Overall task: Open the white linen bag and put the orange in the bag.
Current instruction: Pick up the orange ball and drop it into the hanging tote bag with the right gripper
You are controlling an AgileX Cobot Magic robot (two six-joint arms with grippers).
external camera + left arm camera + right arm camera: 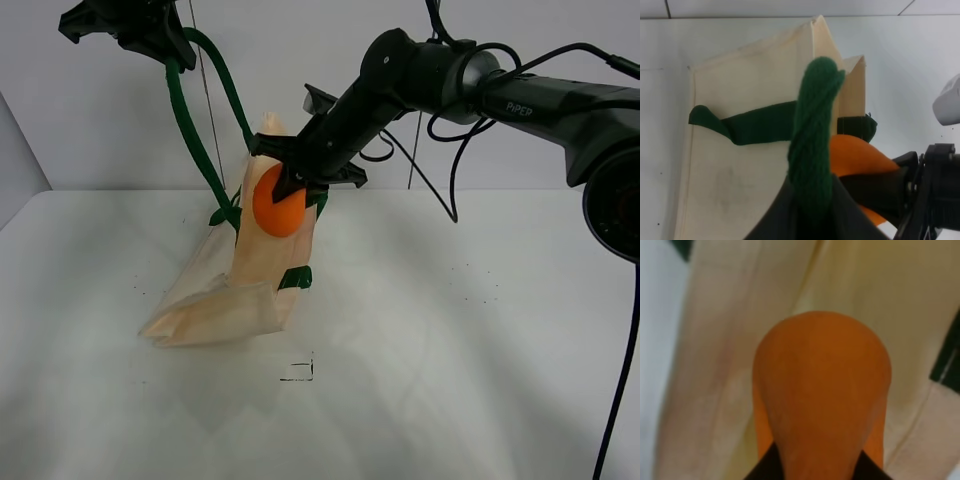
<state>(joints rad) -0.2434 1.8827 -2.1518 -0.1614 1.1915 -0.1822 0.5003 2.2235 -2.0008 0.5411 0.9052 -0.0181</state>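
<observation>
The white linen bag (250, 270) hangs lifted by one dark green handle (190, 120), its bottom resting on the table. My left gripper (150, 35) is shut on that handle high at the upper left; the handle (812, 140) rises between its jaws in the left wrist view, with the bag (745, 150) beyond. My right gripper (290, 185) is shut on the orange (279, 205) and holds it at the bag's upper opening. The orange (822, 390) fills the right wrist view against the bag's fabric (740, 340). It also shows in the left wrist view (860, 157).
The white table (450, 330) stretches around the bag. A small dark square mark (298, 371) lies on the table in front of the bag. A thin cable (208, 90) hangs behind the bag near the back wall.
</observation>
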